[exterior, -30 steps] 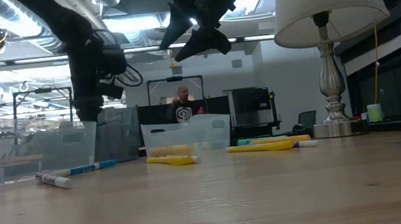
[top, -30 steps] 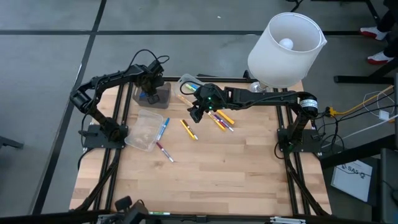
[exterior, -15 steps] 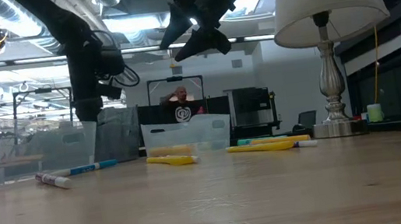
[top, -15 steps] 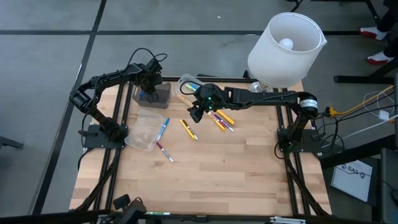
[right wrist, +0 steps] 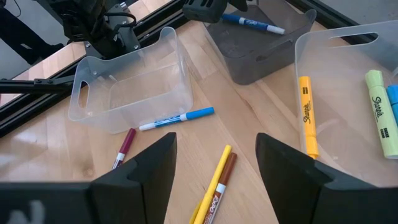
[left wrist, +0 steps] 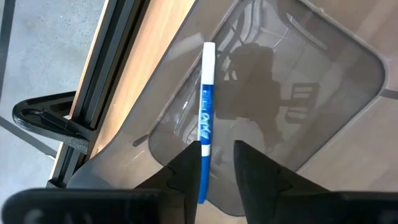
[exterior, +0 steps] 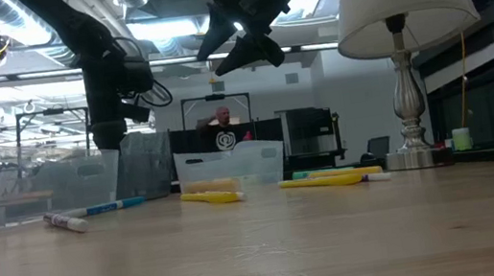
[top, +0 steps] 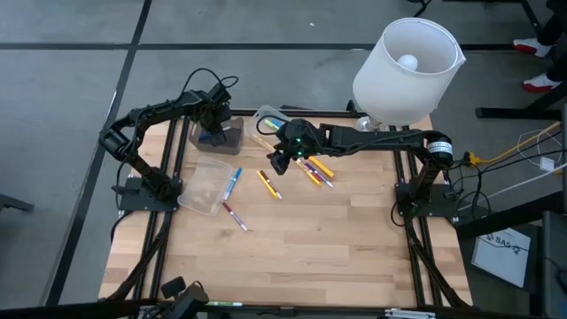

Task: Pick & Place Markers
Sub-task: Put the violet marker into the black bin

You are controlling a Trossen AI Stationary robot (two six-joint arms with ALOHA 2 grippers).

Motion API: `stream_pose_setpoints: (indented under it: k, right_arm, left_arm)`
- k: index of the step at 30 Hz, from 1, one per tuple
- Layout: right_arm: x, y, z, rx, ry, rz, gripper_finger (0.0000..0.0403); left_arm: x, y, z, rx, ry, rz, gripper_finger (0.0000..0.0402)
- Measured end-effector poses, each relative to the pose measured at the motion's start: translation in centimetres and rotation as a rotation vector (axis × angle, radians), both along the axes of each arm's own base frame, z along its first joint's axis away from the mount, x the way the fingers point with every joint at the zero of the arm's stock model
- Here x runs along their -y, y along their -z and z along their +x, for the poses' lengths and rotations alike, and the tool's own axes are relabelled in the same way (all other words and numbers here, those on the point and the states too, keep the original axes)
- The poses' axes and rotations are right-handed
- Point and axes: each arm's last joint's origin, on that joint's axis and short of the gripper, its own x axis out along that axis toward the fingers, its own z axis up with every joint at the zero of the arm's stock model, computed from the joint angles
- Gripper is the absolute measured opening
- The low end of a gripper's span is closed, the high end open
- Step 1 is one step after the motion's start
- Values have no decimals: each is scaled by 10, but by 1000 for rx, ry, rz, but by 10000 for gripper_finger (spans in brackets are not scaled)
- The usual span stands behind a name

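The sorting is standing well short of finished. One blue marker (left wrist: 206, 112) is lying inside the grey bin (top: 232, 136) at the far left of the table, directly under the left gripper (top: 211, 122), whose fingers (left wrist: 186, 173) are parting around the pen's near end and no longer pinching it, so this drop is reading as just completed. A yellow highlighter (right wrist: 306, 115) and a pale green one (right wrist: 379, 112) are sitting in the clear bin (top: 268, 117) at the far middle. Left loose on the wood are a blue marker (top: 233, 182), a maroon one (top: 234, 214), a yellow-and-brown pair (top: 269, 183), and a cluster (top: 316, 170) to the right of the right gripper (top: 283, 158). The clear tub (top: 205, 184) at the left is standing upright and holding nothing. The right gripper is hovering part open and empty above the middle of the table. Against a second earlier, the left fingers are spreading from a tight close, while the right arm and the loose markers are staying put.
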Motion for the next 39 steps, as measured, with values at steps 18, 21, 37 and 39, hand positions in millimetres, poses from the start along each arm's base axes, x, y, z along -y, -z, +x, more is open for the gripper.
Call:
stream_pose_setpoints:
  k: [18, 21, 37, 39]
  right_arm:
    - [0, 0, 0, 0, -1, 0, 217]
    - [0, 0, 0, 0, -1, 1, 217]
    - [-1, 10, -7, -121, 33, 37, 217]
    - [-1, 11, -9, -141, 41, 49, 217]
  left_arm:
    - [6, -15, -5, 29, -84, 57, 88]
    - [10, -26, -8, 78, -107, 82, 87]
    - [39, -93, -14, 673, -144, 90, 82]
    - [41, -98, -11, 737, -138, 88, 81]
